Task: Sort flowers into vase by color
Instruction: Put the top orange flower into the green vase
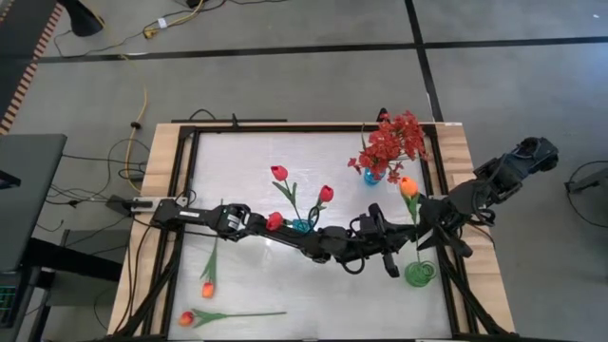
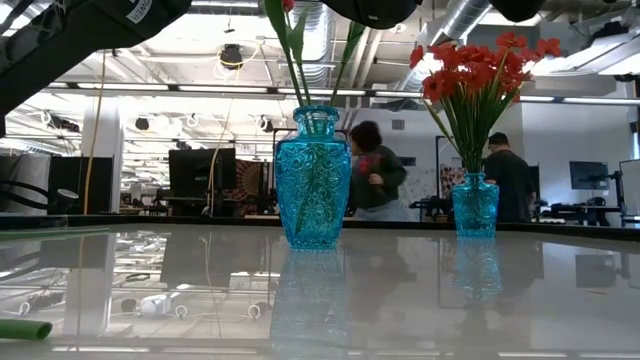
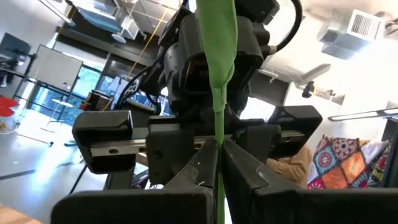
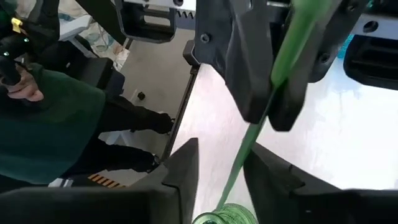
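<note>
Your left hand (image 1: 388, 249) is clamped tight on the thin green stem of an orange tulip (image 1: 408, 186), holding it upright over the ribbed green glass vase (image 1: 419, 274) at the right side of the glossy white surface (image 1: 285, 285). Your right hand (image 4: 221, 163) stands apart around that same stem just above the vase mouth, its fingers not touching it. Two more tulips (image 1: 206, 288) lie flat near the left front corner.
</note>
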`<move>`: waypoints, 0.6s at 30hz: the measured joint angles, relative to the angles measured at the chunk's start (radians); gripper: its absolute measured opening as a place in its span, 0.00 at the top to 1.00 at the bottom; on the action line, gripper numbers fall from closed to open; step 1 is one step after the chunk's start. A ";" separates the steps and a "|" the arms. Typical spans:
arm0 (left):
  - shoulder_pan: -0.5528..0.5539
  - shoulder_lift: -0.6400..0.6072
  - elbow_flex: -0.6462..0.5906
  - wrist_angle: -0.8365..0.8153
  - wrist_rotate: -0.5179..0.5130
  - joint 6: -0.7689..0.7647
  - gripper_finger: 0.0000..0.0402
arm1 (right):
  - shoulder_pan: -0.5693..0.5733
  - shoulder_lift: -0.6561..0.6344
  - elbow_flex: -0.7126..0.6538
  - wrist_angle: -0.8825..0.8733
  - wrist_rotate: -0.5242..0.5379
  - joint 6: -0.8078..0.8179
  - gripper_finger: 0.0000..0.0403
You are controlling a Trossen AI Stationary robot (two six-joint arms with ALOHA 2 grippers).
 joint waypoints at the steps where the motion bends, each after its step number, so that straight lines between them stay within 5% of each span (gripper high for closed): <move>1: 0.000 0.000 0.000 0.000 0.000 0.000 1.00 | 0.000 0.000 0.000 -0.002 0.000 -0.006 0.67; 12: 0.000 0.000 0.000 -0.030 0.014 -0.030 1.00 | 0.000 -0.001 0.000 -0.059 0.000 -0.021 0.95; 18: -0.001 0.000 0.000 -0.105 0.072 -0.042 0.89 | 0.000 -0.003 0.000 -0.059 -0.004 -0.021 0.94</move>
